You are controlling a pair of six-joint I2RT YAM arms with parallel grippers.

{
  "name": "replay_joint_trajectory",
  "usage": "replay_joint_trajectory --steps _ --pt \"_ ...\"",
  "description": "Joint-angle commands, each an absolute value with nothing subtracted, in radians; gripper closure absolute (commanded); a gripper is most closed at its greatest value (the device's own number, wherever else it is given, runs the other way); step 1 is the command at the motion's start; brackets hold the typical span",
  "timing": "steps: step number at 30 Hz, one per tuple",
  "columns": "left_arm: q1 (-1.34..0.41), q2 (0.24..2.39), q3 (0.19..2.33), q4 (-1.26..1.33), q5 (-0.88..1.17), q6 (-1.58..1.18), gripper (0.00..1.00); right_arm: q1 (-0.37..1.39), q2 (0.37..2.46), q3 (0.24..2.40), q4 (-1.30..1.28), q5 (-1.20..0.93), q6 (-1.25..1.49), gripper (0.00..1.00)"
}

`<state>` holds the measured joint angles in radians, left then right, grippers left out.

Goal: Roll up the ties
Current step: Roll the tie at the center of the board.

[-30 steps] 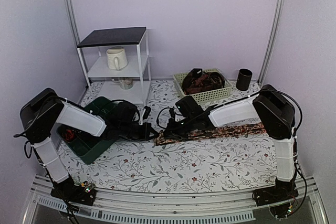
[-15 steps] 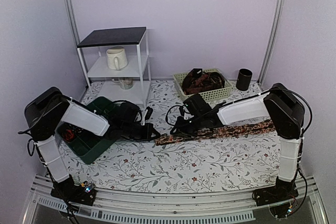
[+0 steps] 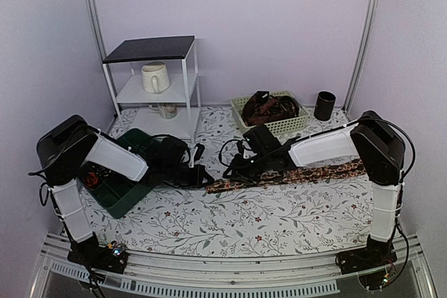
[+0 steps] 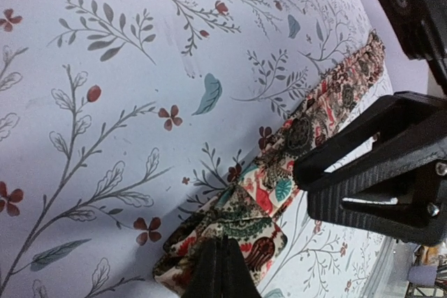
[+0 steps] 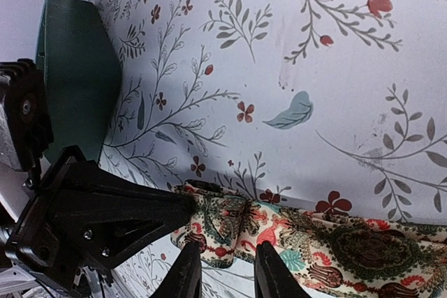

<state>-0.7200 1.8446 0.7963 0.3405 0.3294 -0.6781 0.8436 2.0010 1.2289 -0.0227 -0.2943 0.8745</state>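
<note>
Left gripper (image 4: 221, 264) is clamped shut on the bunched left end of the patterned tie (image 4: 307, 123), low over the floral bench (image 4: 105, 47). From there the tie lies flat, stretching rightward across the bench. Right gripper (image 5: 228, 270) stands just beside that pinch, its fingers slightly apart over the fabric.

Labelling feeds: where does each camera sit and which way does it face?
Top external: above, behind the bases, facing the back wall; left arm and right arm show.
Left wrist: on the left arm, facing the table; left tool shows.
Right wrist: on the right arm, facing the table; right tool shows.
Both wrist views share the same tie.
</note>
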Motion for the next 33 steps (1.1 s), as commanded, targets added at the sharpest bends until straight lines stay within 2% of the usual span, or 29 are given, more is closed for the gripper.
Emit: replay_joint_trajectory --steps 1,9,14,17,24,33 --pt "-0.728 1.865 0.810 0.369 0.331 -0.674 1.00 0.854 2.073 1.282 -0.033 -0.317 0.894 0.72" --pt "-0.729 1.848 0.785 0.378 0.324 -0.679 1.00 0.856 2.131 1.305 -0.015 -0.373 0.915 0.75" --pt "-0.728 1.814 0.779 0.337 0.328 -0.697 1.00 0.855 2.121 1.297 -0.008 -0.366 0.910 0.93" --pt "-0.730 1.787 0.800 0.249 0.326 -0.694 1.00 0.853 2.100 1.299 -0.014 -0.358 0.889 1.00" --pt "-0.730 1.747 0.749 0.311 0.369 -0.723 1.00 0.851 2.073 1.302 -0.022 -0.346 0.877 1.00" --pt "-0.745 1.800 0.753 0.336 0.388 -0.707 1.00 0.845 2.073 1.304 -0.050 -0.316 0.861 1.00"
